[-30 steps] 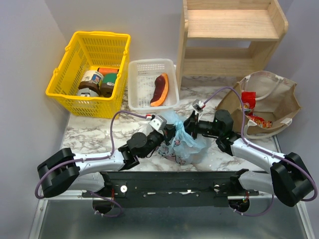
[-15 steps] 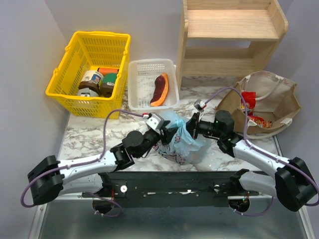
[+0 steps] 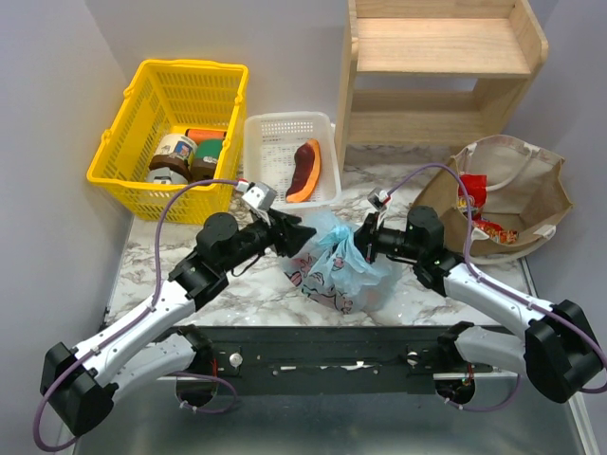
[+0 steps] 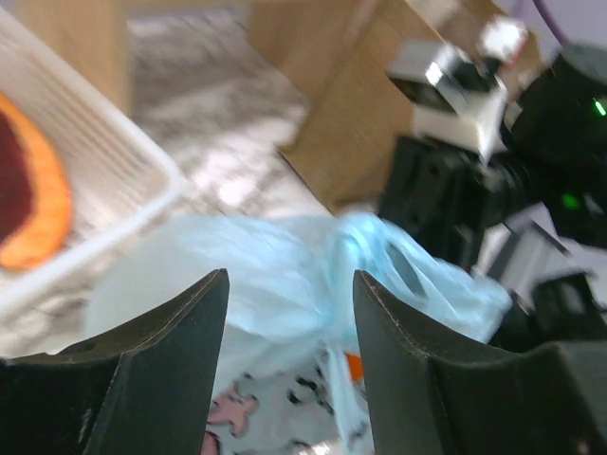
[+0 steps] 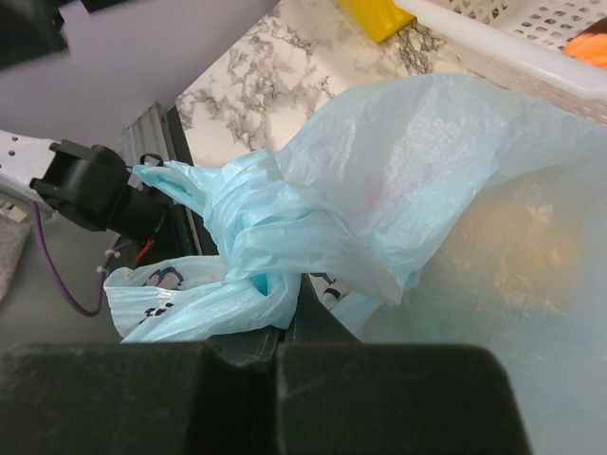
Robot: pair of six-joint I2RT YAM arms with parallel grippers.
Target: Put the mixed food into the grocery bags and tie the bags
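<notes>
Blue bag sits front centre on the table, between the two grippers. Its top is twisted into a knot, and pink and dark prints show low on its side.

Left gripper is released: jaws apart with nothing in them, tips at the bag's left edge. From the left wrist the bag lies beyond the gap. Touching or not, cannot tell.

Right gripper is clenched on the bag's right side. From the right wrist the knot's tail runs down into the seam of the closed fingers, pinched there.

Tan bag lies open at the right rear of the table, with red packets in its mouth.

Far left is a basket holding jars. Beside it is a tray with a wedge. A shelf stands behind the tan bag.
</notes>
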